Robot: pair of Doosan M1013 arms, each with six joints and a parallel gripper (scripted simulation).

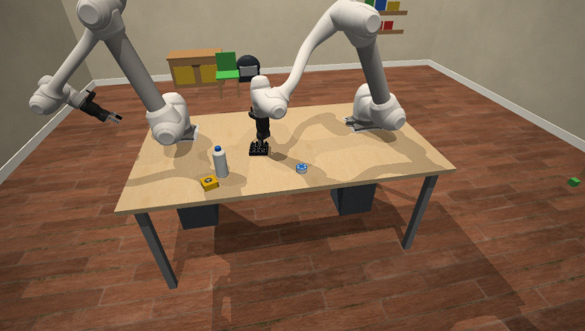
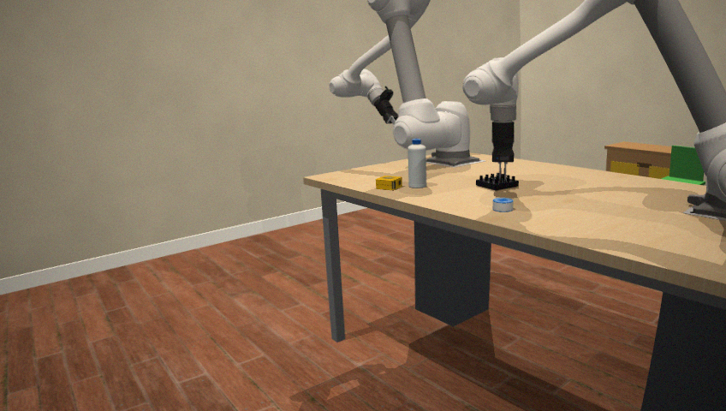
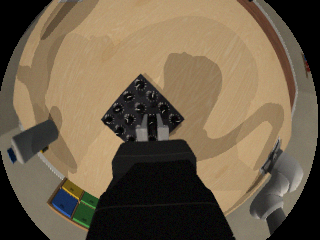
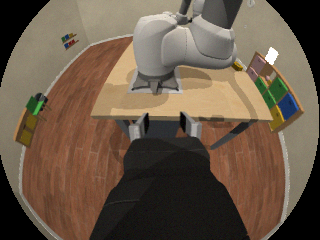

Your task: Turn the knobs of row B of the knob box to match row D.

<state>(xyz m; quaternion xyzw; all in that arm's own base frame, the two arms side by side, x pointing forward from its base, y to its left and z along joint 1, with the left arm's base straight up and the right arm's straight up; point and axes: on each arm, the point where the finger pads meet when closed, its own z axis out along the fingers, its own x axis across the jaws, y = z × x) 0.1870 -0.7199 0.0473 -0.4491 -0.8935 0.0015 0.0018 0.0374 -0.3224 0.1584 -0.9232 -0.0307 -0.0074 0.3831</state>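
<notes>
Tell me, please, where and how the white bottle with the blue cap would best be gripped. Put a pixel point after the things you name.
Probably around the middle of the white bottle [image 1: 220, 163] [image 2: 417, 167] [image 3: 36, 141], level from the side away from the yellow box [image 1: 210, 183] [image 2: 388, 183]: it stands upright, its body is a straight cylinder, and the box sits close by.

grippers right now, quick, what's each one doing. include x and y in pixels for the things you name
Left gripper [image 1: 260, 142] [image 2: 502, 178] [image 3: 152, 128]: closed on a knob [image 3: 152, 121] of the knob box [image 1: 258, 154] [image 2: 496, 187] [image 3: 141, 80].
Right gripper [image 1: 116, 118] [image 2: 391, 121] [image 4: 165, 125]: open, holding nothing.
</notes>
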